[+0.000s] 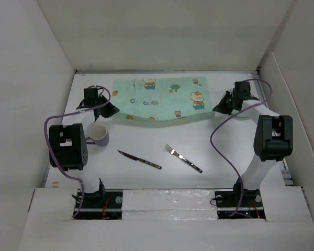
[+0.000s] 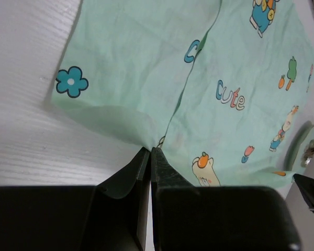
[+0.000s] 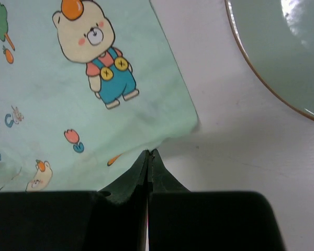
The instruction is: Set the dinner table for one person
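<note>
The mint-green cartoon-printed placemat [image 1: 162, 98] lies at the far middle of the white dinner table [image 1: 220, 151], its near edge lifted and sagging. My left gripper [image 1: 113, 111] is shut on the placemat's near-left corner; the left wrist view shows the cloth [image 2: 199, 78] pinched at the gripper's tips [image 2: 150, 150]. My right gripper [image 1: 220, 108] is shut on the near-right corner, with the cloth [image 3: 94, 104] pinched at its tips [image 3: 149, 152]. A pale green plate [image 3: 288, 47] lies just right of the placemat in the right wrist view.
A pale purple mug [image 1: 98, 135] stands near the left arm. A dark-handled knife [image 1: 139, 159] and a fork [image 1: 183, 158] lie on the table in front of the placemat. White walls close in the left, right and far sides.
</note>
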Available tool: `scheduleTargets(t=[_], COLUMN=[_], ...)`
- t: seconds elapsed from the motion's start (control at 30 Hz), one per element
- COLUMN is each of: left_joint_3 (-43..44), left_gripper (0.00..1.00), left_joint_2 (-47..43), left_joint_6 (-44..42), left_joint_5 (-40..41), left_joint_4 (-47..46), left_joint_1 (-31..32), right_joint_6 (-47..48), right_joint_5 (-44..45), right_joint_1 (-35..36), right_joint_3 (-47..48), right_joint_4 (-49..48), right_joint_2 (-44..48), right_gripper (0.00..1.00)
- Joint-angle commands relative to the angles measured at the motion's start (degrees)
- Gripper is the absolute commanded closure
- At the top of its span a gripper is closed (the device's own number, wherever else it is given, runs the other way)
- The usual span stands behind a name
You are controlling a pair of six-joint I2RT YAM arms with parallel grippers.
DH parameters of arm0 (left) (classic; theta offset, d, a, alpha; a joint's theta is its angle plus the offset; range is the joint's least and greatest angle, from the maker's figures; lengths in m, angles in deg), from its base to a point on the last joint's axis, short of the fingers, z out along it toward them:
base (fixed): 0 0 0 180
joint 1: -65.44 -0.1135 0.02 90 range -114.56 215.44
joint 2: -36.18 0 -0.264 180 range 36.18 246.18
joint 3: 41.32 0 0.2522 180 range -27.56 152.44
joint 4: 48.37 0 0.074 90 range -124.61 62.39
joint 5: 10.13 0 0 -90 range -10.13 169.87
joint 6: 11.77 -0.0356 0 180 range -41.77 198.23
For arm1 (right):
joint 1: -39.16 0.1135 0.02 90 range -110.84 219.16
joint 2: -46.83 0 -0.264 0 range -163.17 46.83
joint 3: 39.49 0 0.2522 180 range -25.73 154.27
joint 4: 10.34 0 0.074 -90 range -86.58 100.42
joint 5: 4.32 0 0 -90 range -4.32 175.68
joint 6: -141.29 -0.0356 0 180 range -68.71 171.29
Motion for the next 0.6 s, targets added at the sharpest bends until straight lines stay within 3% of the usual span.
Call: scheduleTargets(t=[0.0, 0.57], left_joint_3=[-2.12, -11.54], left_gripper=[1.0, 1.0], left_joint_2=[-0.46, -10.83], left_joint_6=[-2.68, -7.07], left_joint_5=[1.13, -0.54], left_joint_4=[-2.03, 3.06], left_joint_1=[0.1, 0.1], right_joint_6=[1.44, 4.96], right_joint_5=[0.0, 0.45], right_joint_1=[-0.44, -1.59], right_joint_3=[-2.51, -18.6], right_joint_4=[-3.57, -1.99], right_joint_2=[3.54, 13.3], right_gripper=[1.0, 1.0])
